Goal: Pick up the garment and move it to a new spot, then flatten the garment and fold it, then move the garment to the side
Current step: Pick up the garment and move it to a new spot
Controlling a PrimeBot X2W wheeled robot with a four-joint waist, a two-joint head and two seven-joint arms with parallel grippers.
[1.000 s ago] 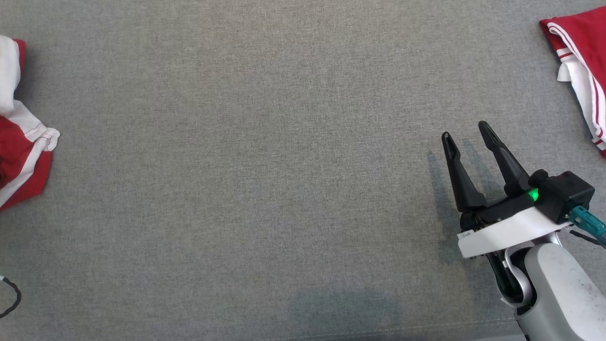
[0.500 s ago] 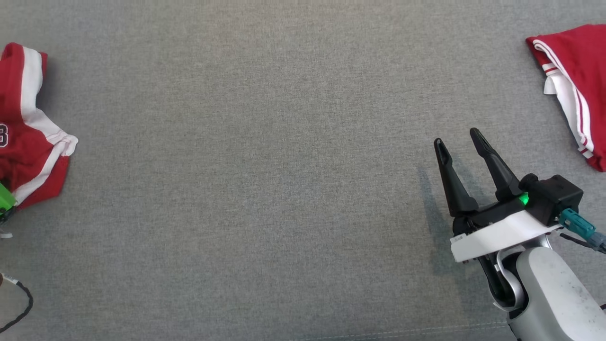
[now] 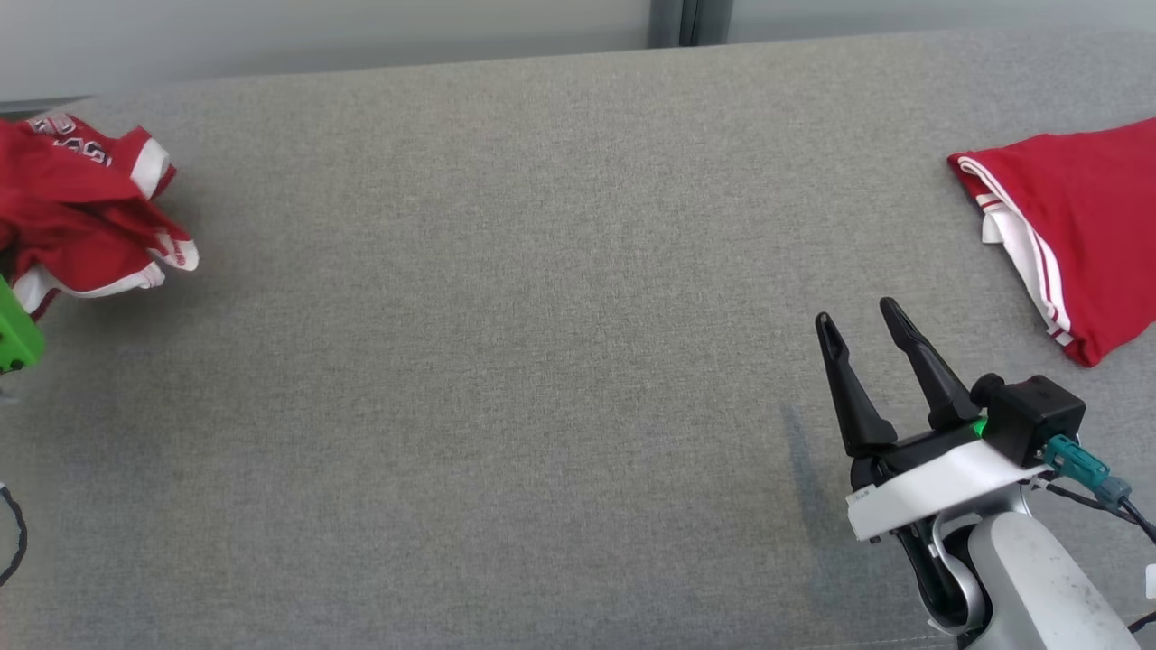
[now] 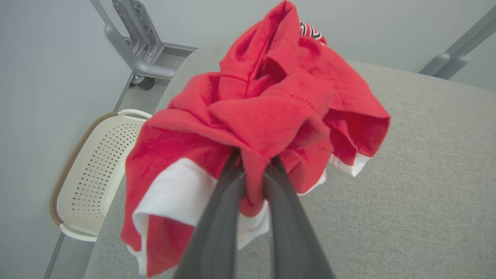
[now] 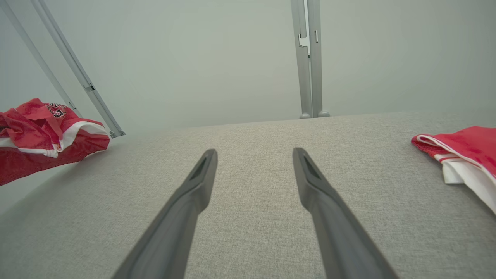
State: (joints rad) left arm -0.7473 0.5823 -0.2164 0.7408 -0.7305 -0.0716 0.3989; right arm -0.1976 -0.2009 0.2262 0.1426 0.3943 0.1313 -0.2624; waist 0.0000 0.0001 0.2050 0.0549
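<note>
Grey padded tabletop (image 3: pixel 506 361) is spreading before us; we are holding the red garment (image 4: pixel 271 104) over its left end, our left gripper (image 4: pixel 254 170) nearly closed on one thin fold — it is risking slipping toward the basket (image 4: pixel 93 170) — while our right gripper (image 3: pixel 856 313) is hovering wide open

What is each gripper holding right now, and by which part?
The left gripper is shut on the crumpled red garment, pinching a bunched fold of red fabric beside its white trim. The right gripper is open and holds nothing.
</note>
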